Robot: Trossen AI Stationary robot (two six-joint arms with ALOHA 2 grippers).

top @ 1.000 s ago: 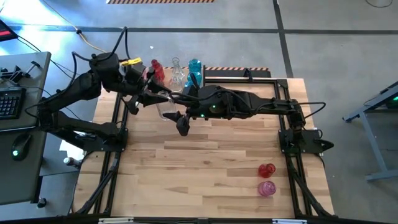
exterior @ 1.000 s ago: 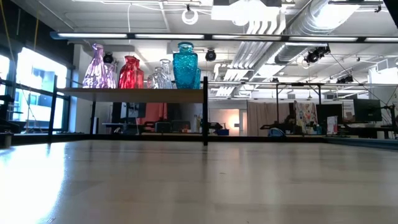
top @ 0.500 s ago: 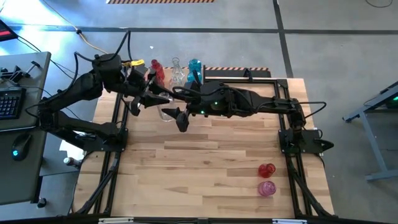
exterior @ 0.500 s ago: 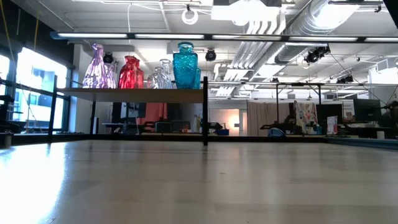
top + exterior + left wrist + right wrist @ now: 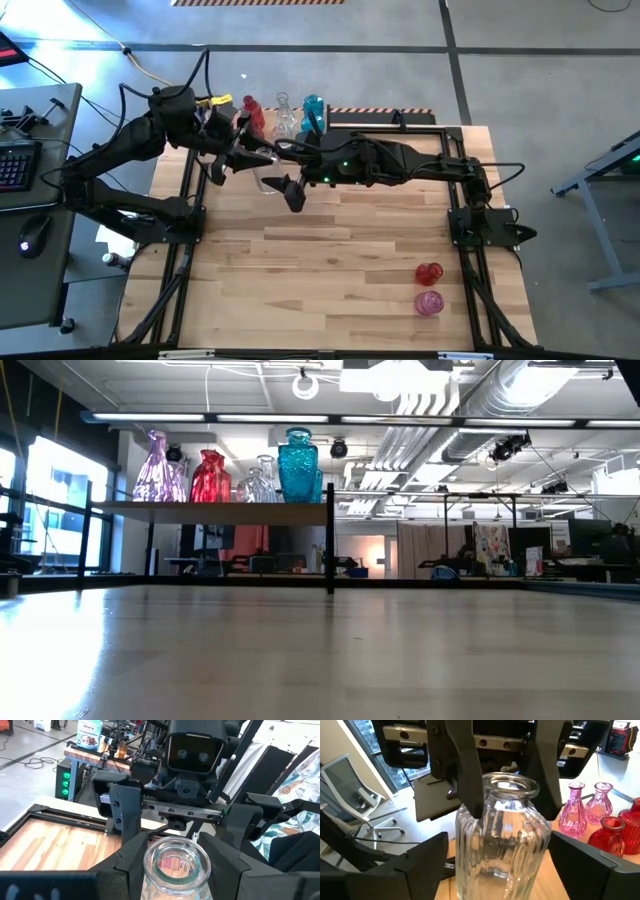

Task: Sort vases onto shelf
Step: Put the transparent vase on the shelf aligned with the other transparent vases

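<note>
From above, both arms meet near the table's 11 o'clock corner, over the shelf. The left gripper and right gripper flank a clear jar, a mere glint in this view.

The wrist views show more. In the right wrist view, the left arm's fingers clamp the ribbed jar at its neck, while the right gripper stands spread wide, its fingers clear of the glass on both sides. The same view shows pink vases and red vases just beside the jar. The left wrist view looks down the jar's mouth, gripped between that arm's own fingers.

Only the low view shows the shelf side-on, with a pink, a red, clear and a teal vase in a row.

The high view alone shows two vases, red and pink, at the table's 4 o'clock.
</note>
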